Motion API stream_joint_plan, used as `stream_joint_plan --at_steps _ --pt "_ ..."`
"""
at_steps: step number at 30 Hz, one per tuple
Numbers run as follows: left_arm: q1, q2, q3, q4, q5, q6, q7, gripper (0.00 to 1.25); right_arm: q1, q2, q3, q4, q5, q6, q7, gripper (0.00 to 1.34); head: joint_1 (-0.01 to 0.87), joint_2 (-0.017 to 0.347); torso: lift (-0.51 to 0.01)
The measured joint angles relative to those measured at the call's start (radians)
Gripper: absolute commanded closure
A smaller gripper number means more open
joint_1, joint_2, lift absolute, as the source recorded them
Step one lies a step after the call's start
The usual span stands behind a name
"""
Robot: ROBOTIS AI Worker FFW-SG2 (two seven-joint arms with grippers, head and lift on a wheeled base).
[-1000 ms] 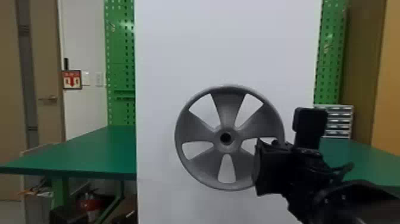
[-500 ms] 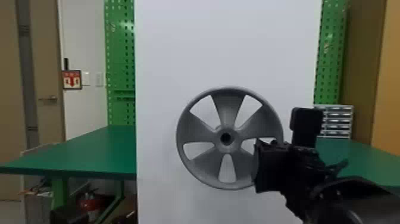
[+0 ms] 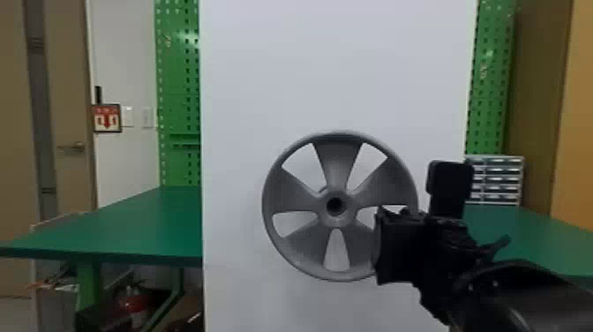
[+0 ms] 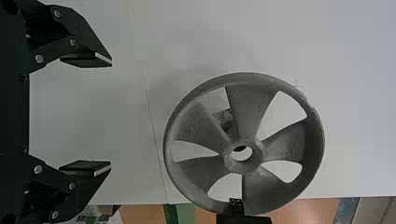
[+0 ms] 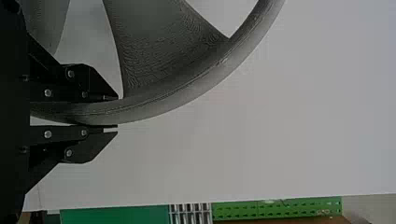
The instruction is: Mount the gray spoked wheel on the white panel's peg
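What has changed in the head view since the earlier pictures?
The right hand and the gray spoked wheel have moved slightly forward, toward the white panel. The hand's hold on the rim looks unchanged; the panel stayed put.

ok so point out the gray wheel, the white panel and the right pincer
Gray wheel (image 3: 338, 164): head view, its upper spoke
White panel (image 3: 331, 66): head view, upper part of its face
Right pincer (image 5: 116, 113): right wrist view, midway between its fingertips

In left wrist view, left gripper (image 4: 111, 114) with fingers open, apart from gray spoked wheel (image 4: 252, 109); behind one wheel opening, peg (image 4: 226, 120) of white panel (image 4: 352, 51).
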Motion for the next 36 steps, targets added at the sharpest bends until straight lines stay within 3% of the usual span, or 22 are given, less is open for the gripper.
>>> stream_joint_plan --at_steps 36 --pt "-0.006 0.005 -0.007 0.0 -0.002 0.0 0.0 0.47 -0.042 0.001 0.009 0.096 0.026 -0.051 0.041 1.17 0.123 -0.008 -0.408"
